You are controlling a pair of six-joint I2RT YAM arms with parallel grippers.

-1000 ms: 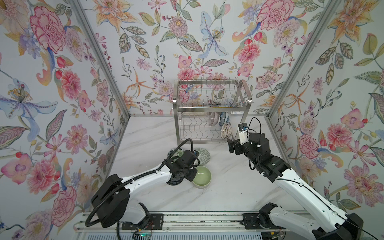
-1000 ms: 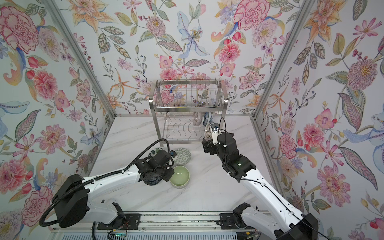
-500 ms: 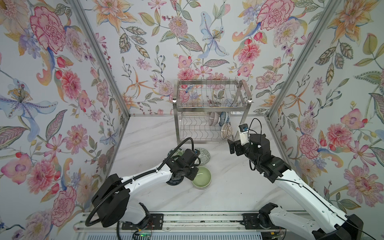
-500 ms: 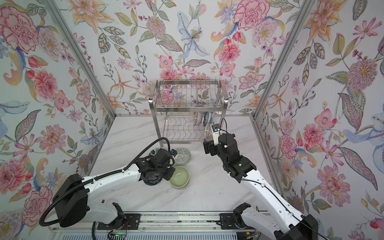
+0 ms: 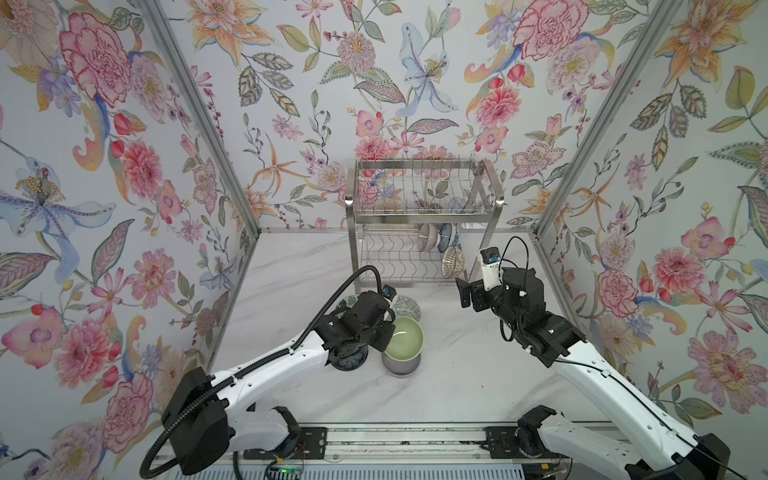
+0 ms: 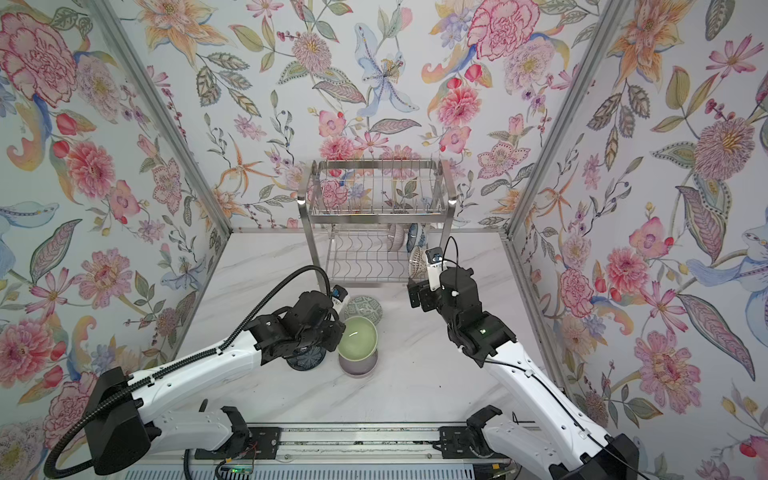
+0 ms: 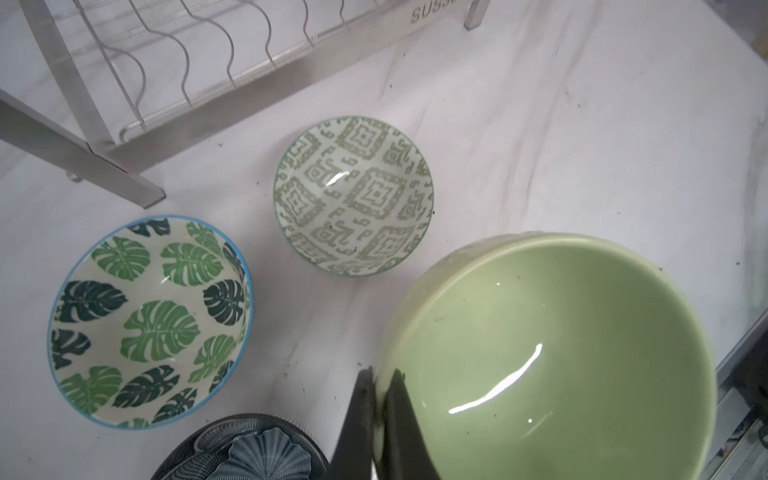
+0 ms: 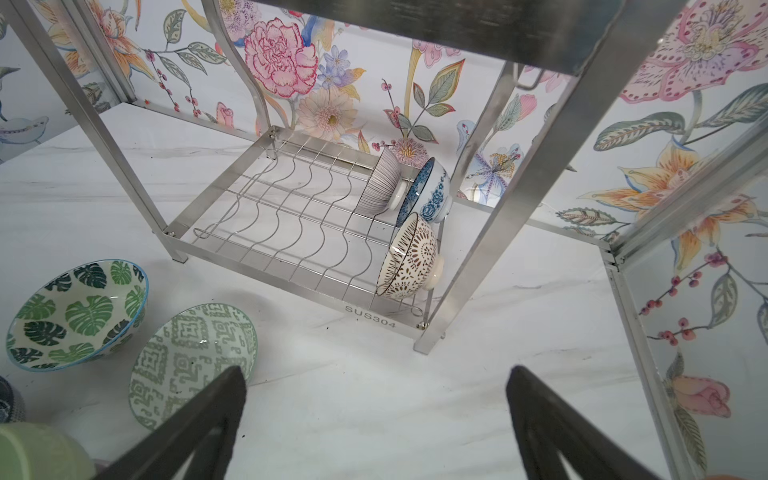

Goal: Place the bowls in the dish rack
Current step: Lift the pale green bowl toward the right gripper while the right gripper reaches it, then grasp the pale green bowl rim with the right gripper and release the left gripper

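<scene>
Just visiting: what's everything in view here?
dish rack: 1, steel, table's back
ribbed bowl: 1, grey, rack's lower shelf
blue floral bowl: 1, blue-white, lower shelf
lattice bowl: 1, brown-white, lower shelf
leaf bowl: 1, green-white, table
geometric bowl: 1, pale green, beside leaf bowl
green bowl: 1, green, over lilac bowl
lilac bowl: 1, lilac, table
dark bowl: 1, dark blue, beside lilac bowl
table: 1, white marble
walls: 3, floral
left gripper: 1, black, shut on green bowl
right gripper: 1, black, open, before rack
</scene>
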